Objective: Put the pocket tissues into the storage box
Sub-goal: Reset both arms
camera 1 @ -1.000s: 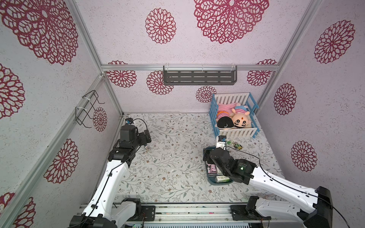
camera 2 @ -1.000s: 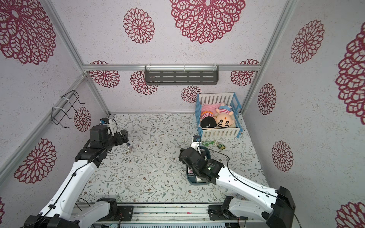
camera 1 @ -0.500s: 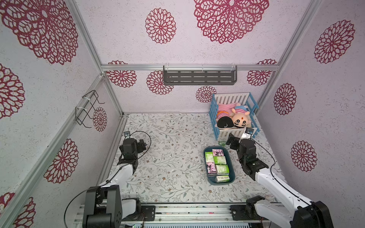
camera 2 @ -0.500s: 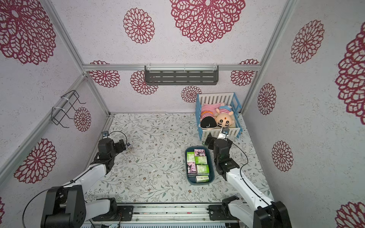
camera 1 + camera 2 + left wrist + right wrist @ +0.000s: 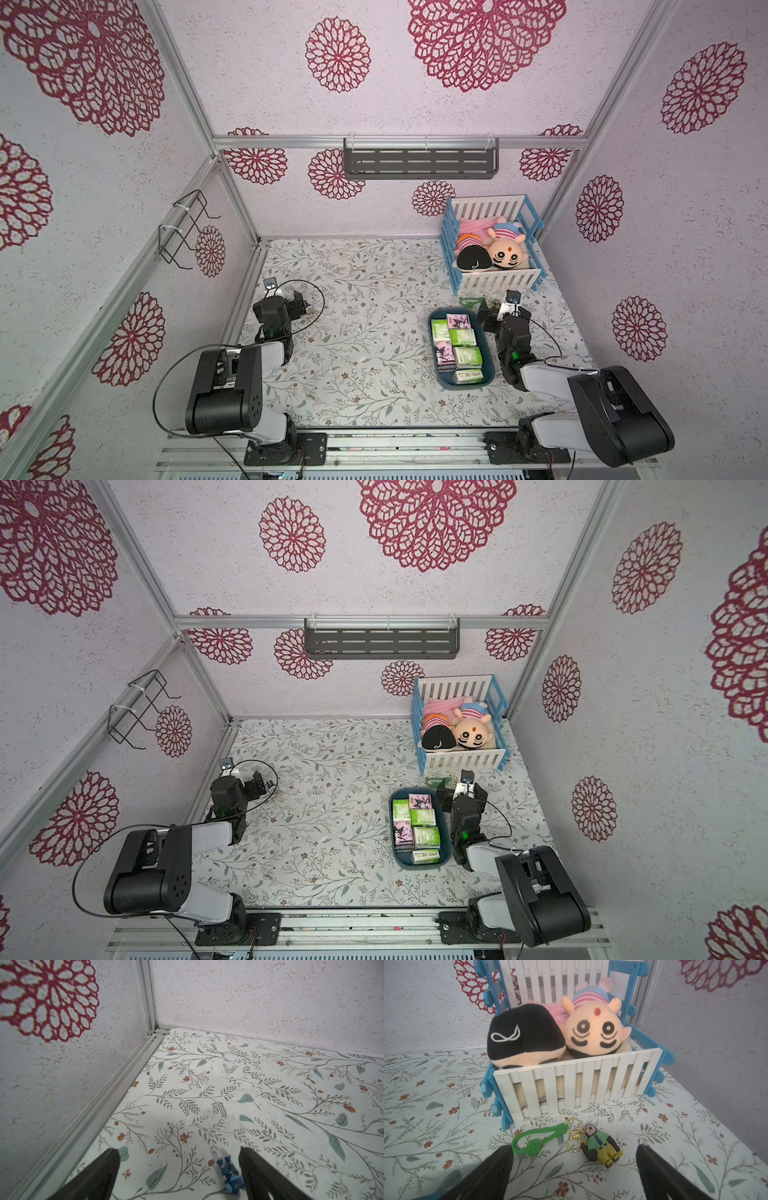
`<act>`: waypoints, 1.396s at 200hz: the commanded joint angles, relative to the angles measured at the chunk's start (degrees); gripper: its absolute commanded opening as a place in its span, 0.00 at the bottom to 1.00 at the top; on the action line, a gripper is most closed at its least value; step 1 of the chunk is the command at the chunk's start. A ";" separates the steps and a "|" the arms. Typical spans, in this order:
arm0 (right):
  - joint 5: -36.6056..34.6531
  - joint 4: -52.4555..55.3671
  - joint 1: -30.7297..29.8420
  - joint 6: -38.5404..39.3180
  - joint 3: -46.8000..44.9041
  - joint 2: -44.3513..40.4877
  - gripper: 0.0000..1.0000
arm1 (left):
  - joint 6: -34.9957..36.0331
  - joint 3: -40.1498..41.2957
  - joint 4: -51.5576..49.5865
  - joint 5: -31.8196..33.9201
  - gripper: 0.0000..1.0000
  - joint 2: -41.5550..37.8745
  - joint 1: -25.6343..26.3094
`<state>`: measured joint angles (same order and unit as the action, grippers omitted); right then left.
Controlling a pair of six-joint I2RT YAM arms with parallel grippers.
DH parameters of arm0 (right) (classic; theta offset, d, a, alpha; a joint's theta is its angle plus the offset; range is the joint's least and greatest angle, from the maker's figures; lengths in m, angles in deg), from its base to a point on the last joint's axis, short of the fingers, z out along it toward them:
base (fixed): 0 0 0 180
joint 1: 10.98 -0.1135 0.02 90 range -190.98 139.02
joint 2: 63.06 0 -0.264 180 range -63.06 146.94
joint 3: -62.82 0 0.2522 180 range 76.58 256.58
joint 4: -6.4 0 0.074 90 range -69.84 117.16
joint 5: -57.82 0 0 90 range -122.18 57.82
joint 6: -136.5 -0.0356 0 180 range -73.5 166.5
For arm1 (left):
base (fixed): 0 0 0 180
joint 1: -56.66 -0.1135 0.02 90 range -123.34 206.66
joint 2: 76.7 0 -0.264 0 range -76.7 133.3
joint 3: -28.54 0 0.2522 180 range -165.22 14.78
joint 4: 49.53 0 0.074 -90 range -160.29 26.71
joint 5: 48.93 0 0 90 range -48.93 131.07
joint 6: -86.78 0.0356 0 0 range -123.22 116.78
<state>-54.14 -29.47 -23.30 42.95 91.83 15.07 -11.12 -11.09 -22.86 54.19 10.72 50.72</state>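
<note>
right end effector (image 5: 574,1152) gapes empty beside the storage box (image 5: 488,365) holding pocket tissues (image 5: 459,349).

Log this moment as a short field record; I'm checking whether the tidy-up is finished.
storage box: on the table, before the toy crib
pocket tissues: green and pink packs inside the box; none seen outside
left gripper: open, empty; small blue figure on the table near it
right gripper: open, empty; keychain figure ahead
task: looks unfinished

Pale walls (image 5: 395,108) (red rosettes) enclose a leaf-patterned floor (image 5: 365,291), with a grey shelf (image 5: 419,163) mounted behind.
</note>
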 commanded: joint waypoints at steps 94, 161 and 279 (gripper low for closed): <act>9.05 -8.65 0.98 2.94 1.17 0.80 0.99 | 0.61 1.36 8.59 -2.69 0.97 1.21 -0.92; 13.11 -11.77 2.35 3.66 -1.64 -1.11 0.99 | 0.61 1.36 8.61 -2.67 0.97 1.22 -0.92; 14.28 -36.88 7.05 6.23 -7.64 10.57 0.99 | 0.47 1.43 8.68 -2.67 0.97 1.27 -0.90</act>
<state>-39.41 -63.10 -16.02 48.09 81.27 26.04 -10.92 -9.76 -15.87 52.05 11.72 50.27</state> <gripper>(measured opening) 0.990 0.971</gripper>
